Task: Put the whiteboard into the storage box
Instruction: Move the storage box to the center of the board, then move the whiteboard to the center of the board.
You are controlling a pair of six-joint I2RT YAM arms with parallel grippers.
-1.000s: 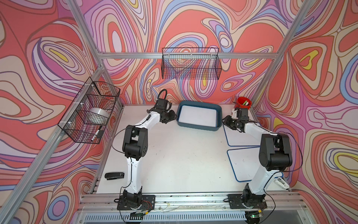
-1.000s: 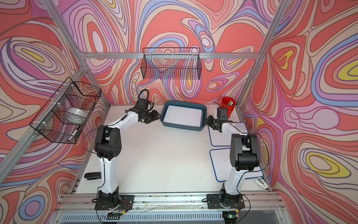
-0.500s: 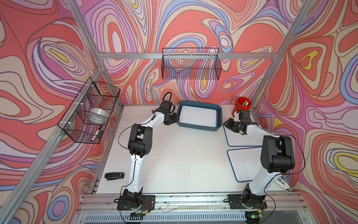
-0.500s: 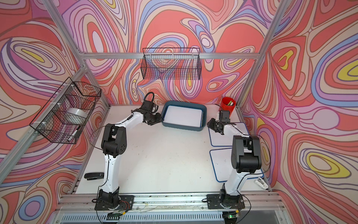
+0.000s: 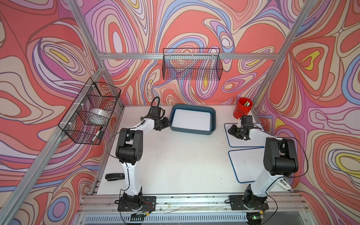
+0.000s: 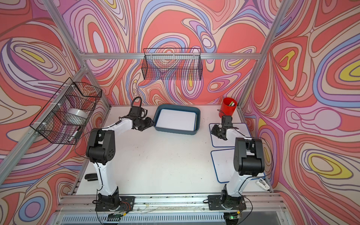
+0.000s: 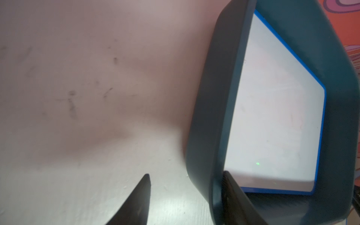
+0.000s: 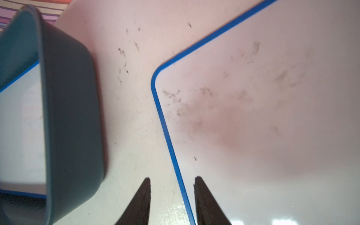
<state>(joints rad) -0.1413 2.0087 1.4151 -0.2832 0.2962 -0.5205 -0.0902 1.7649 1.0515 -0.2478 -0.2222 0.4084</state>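
The teal storage box (image 5: pixel 194 132) (image 6: pixel 176 131) stands at the back middle of the table, with one blue-edged whiteboard (image 5: pixel 191 119) (image 7: pixel 276 120) lying flat inside it. My left gripper (image 5: pixel 168 123) (image 7: pixel 186 173) is open astride the box's left wall (image 7: pixel 212 109). One finger (image 7: pixel 231 192) rests against the wall's inner side, the other (image 7: pixel 140 196) is outside over the table. My right gripper (image 5: pixel 233 131) (image 8: pixel 172 179) is open, low over the left edge of another whiteboard (image 5: pixel 245 138) (image 8: pixel 253 116), which lies flat on the table. A third whiteboard (image 5: pixel 245 164) lies nearer the front.
A red cup (image 5: pixel 243 109) with markers stands at the back right corner. Black wire baskets hang on the back wall (image 5: pixel 191 67) and on the left wall (image 5: pixel 91 111). A black stapler (image 5: pixel 114 176) lies by the left edge, and a white one (image 6: pixel 262 184) at the front right.
The left gripper moved left and nearer with the box's left wall and the box has slid a little to the left. The right gripper has moved slightly nearer along its whiteboard's edge.
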